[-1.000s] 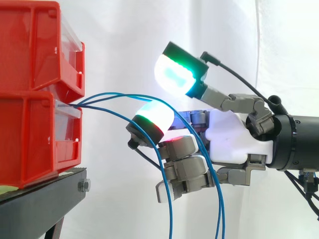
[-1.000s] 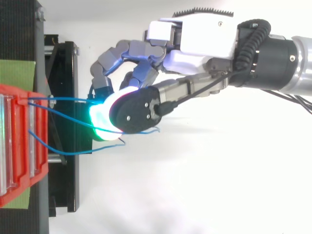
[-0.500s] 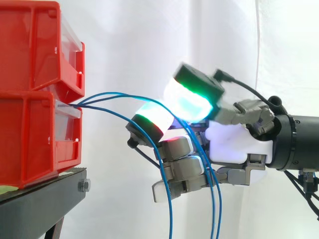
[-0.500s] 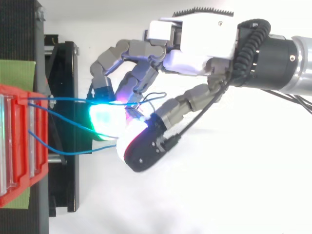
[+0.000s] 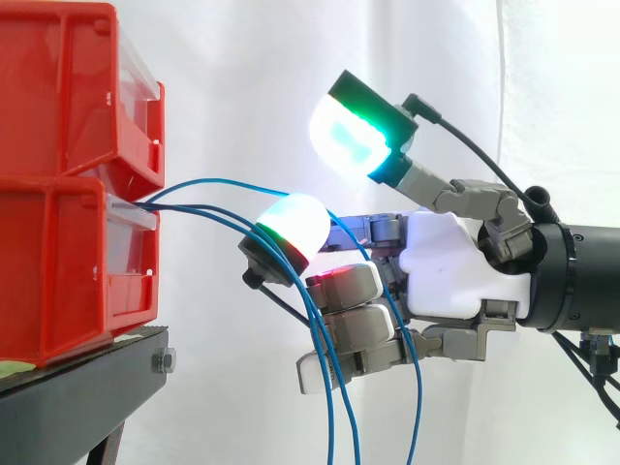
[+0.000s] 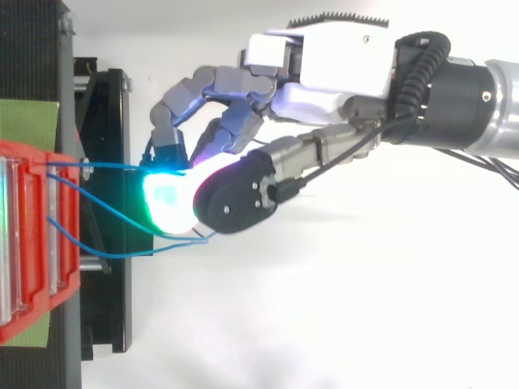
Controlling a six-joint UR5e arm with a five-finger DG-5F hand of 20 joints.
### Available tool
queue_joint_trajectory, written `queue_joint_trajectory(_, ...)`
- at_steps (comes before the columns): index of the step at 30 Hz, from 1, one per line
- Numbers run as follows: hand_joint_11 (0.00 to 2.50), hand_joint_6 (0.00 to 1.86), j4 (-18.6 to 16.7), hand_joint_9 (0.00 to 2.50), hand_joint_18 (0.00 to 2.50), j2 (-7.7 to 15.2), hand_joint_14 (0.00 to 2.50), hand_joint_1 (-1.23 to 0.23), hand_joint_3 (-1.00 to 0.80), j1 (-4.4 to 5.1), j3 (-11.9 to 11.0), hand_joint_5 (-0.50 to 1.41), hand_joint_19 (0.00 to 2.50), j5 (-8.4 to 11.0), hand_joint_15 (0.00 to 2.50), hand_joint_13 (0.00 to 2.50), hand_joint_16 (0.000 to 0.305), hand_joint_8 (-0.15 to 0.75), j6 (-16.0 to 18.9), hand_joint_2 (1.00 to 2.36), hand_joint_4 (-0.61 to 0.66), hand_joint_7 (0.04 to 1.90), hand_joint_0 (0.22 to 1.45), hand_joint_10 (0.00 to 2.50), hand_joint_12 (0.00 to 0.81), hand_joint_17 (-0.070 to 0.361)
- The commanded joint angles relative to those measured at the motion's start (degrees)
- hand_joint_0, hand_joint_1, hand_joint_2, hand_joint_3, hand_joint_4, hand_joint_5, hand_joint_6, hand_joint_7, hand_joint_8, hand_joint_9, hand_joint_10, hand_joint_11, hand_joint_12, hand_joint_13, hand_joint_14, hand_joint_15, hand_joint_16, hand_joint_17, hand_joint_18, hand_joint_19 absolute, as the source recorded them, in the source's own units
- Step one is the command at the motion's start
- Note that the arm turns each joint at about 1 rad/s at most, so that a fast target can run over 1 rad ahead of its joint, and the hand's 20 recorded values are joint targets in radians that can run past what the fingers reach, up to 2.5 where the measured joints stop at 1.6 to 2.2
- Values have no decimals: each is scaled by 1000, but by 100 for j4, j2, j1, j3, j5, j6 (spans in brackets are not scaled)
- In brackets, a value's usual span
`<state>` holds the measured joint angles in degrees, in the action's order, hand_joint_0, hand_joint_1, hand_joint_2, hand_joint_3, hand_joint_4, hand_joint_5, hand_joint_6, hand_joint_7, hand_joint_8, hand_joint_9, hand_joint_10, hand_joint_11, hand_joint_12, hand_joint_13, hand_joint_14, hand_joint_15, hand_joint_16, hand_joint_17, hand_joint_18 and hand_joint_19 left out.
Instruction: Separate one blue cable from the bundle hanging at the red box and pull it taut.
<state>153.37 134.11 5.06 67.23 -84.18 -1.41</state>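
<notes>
Hand [image 5: 450,271] is in from the right, level with the seam between the two red bins [image 5: 58,184] at left. The blue cables [image 5: 329,407] leave that seam, arc right, drape across the outstretched finger and hang down past the curled lower fingers.

Hand is wide: thumb pad [image 5: 349,136] sits high, well apart from the finger pad [image 5: 291,228] below it, and nothing is pinched. I can't see the lower fingers gripping any strand.

From above, three strands fan out from the bins towards the glowing pad. The far one [image 6: 113,166] runs nearly straight and the near one sags over the stand [image 6: 105,308].

My read: we're at the separate step and the pull hasn't begun.

How I'd run it:
- Go for the top cable [image 5: 225,181]. It rides highest, with a gap under it near the bins.
- Bring the thumb down on the finger pad with only that strand between them. Don't close while all three lie on the pad.
- Check from above that the other two drop off.
- Then draw back right, level with the seam, slowly.

Risks: a thin strand can slip from the pads, and the strands bunched close below the finger may drag along.
</notes>
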Motion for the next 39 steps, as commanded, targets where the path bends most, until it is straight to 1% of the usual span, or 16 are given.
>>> queue_joint_trajectory(1, 1396, 834, 9, 1096, 611, 1, 6, -426, -500, -5, 1, -165, 672, 24, 1460, 1034, 54, 330, 0, 1000, 103, 982, 541, 5, 402, 121)
queue_joint_trajectory(4, 1400, 830, 35, 1100, 611, 1, 6, -428, -500, -5, 1, -166, 681, 42, 1460, 1036, 54, 332, -9, 1000, 105, 981, 550, 5, 392, 120)
queue_joint_trajectory(8, 1398, 828, 61, 1106, 631, 1, 5, -450, -500, -5, 1, -173, 692, 306, 1469, 1059, 53, 331, -62, 1000, 107, 966, 552, 6, 383, 119)
queue_joint_trajectory(12, 1416, 831, 88, 1098, 647, 1, 3, -479, -500, -5, 10, -189, 696, 376, 1497, 1092, 54, 328, -123, 1000, 114, 937, 544, 3, 381, 121)
queue_joint_trajectory(18, 1445, 830, 228, 1048, 676, 1, 17, -485, -500, -5, 10, -206, 708, 543, 1539, 1136, 55, 337, -404, 1000, 126, 898, 530, 0, 374, 125)
queue_joint_trajectory(22, 1418, 832, 281, 988, 709, 1, 328, -487, -500, 4, 10, -214, 740, 604, 1481, 1093, 56, 340, -510, 1000, 138, 884, 521, 105, 375, 126)
queue_joint_trajectory(23, 1398, 833, 281, 944, 739, 1, 596, -492, -500, 13, 10, -216, 771, 604, 1391, 1046, 56, 340, -510, 1000, 144, 887, 518, 199, 382, 127)
queue_joint_trajectory(24, 1390, 834, 281, 932, 740, 1, 611, -491, -500, 4, 10, -217, 782, 604, 1407, 1040, 56, 337, -510, 1000, 144, 880, 519, 229, 375, 126)
queue_joint_trajectory(26, 1357, 836, 281, 863, 777, 1, 886, -495, -500, 13, 19, -221, 843, 613, 1322, 986, 56, 344, -510, 1000, 154, 868, 517, 326, 380, 125)
queue_joint_trajectory(27, 1356, 836, 281, 864, 778, 1, 895, -495, -500, 13, 19, -221, 842, 613, 1326, 983, 56, 347, -510, 1000, 154, 868, 517, 328, 381, 125)
queue_joint_trajectory(29, 1318, 837, 299, 818, 852, 1, 1327, -507, -500, 13, 19, -222, 942, 613, 1189, 902, 54, 353, -510, 1000, 157, 863, 514, 437, 386, 123)
queue_joint_trajectory(30, 1305, 837, 307, 816, 868, 1, 1363, -507, -500, 4, 19, -222, 968, 596, 1189, 894, 54, 358, -510, 1000, 157, 863, 514, 449, 382, 122)
queue_joint_trajectory(32, 1280, 837, 325, 791, 957, 1, 1634, -519, -500, 4, 19, -222, 1079, 596, 1100, 865, 54, 359, -510, 1000, 161, 853, 516, 518, 382, 122)
queue_joint_trajectory(36, 1240, 837, 413, 777, 1001, -7, 1714, -523, -500, 13, 19, -221, 1154, 587, 1081, 854, 53, 371, -483, 1000, 167, 848, 518, 582, 382, 120)
queue_joint_trajectory(37, 1243, 837, 694, 775, 1002, -7, 1731, -523, -500, 30, 19, -221, 1152, 490, 1080, 852, 53, 368, -483, 1000, 170, 847, 518, 587, 379, 120)
queue_joint_trajectory(39, 1237, 837, 773, 775, 1005, -51, 1739, -526, -500, 30, 19, -221, 1162, 464, 1075, 853, 53, 365, -492, 1000, 168, 850, 519, 595, 378, 119)
